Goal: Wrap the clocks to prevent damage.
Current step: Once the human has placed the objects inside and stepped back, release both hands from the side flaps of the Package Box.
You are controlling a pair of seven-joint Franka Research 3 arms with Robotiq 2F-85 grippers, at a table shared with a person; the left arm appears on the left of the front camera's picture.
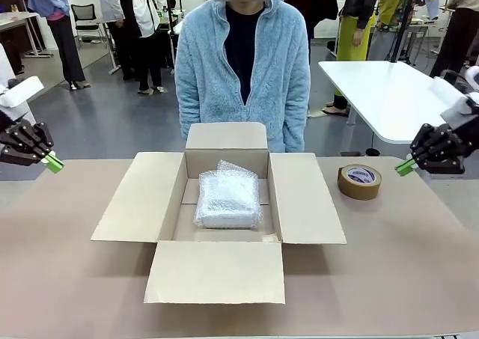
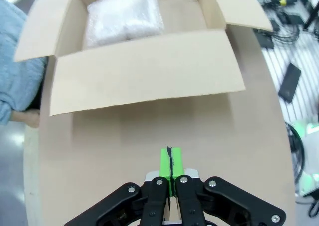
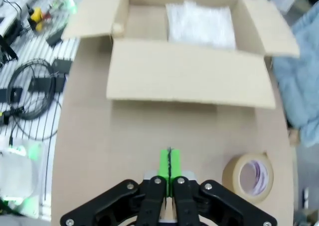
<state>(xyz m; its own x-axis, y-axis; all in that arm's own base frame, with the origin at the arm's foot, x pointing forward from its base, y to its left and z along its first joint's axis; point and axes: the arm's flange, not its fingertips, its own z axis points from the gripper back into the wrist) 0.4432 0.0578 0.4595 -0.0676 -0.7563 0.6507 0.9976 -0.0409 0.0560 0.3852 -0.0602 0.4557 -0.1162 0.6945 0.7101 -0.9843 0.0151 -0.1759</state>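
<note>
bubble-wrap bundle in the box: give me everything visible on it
The bubble-wrap bundle is whitish, translucent and pillow-like, roughly rectangular; its contents are hidden. A loose corner of wrap sticks up at its far edge. It lies flat on the floor of the open cardboard box, nearer the far wall, bare floor showing on the near side. Whether it meets that wall I cannot tell. Nothing else touches it.

Front: fixed, robot's side, facing person (image 1: 243,69) across table (image 1: 67,279). Wrists: over opposite table ends, angled down inward. Shared: box (image 1: 217,272), clocks (image 1: 228,199).
</note>
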